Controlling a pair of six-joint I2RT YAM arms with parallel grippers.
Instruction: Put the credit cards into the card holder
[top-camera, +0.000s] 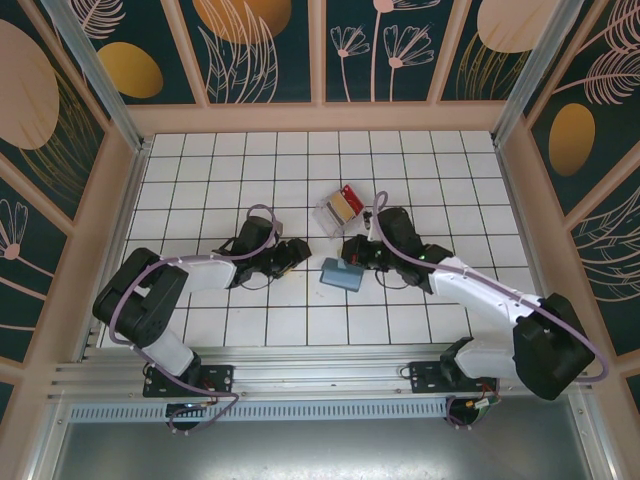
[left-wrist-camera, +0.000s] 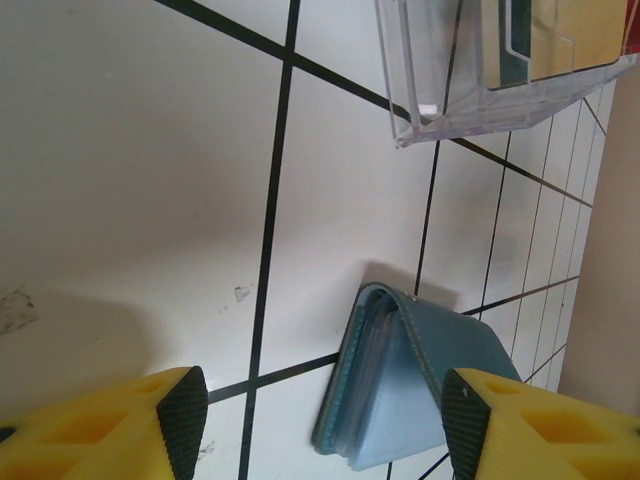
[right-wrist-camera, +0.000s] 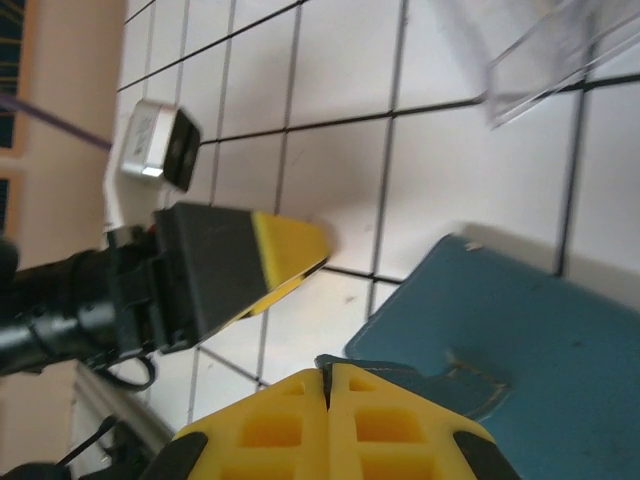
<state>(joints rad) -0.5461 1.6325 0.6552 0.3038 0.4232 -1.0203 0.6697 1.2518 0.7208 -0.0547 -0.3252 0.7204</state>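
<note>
The teal card holder (top-camera: 342, 274) lies on the white tiles between my two grippers. It stands partly open (left-wrist-camera: 400, 390), one cover raised like a tent. My right gripper (right-wrist-camera: 328, 375) is shut on the edge of that raised cover (right-wrist-camera: 520, 340). From the left side, my left gripper (left-wrist-camera: 325, 425) is open, its pads either side of the holder's open end, not touching it. The credit cards, one red (top-camera: 350, 194) and one yellow-tan (top-camera: 340, 208), stand in a clear plastic tray (top-camera: 330, 215) just beyond the holder. The yellow-tan card (left-wrist-camera: 580, 30) shows through the tray wall.
The clear tray (left-wrist-camera: 440, 100) sits about one tile beyond the holder. My left gripper's finger (right-wrist-camera: 270, 255) lies close to the right one, roughly a tile apart. Wooden walls (top-camera: 320, 115) ring the tiled floor, and the arm bases stand at the near rail (top-camera: 320, 375).
</note>
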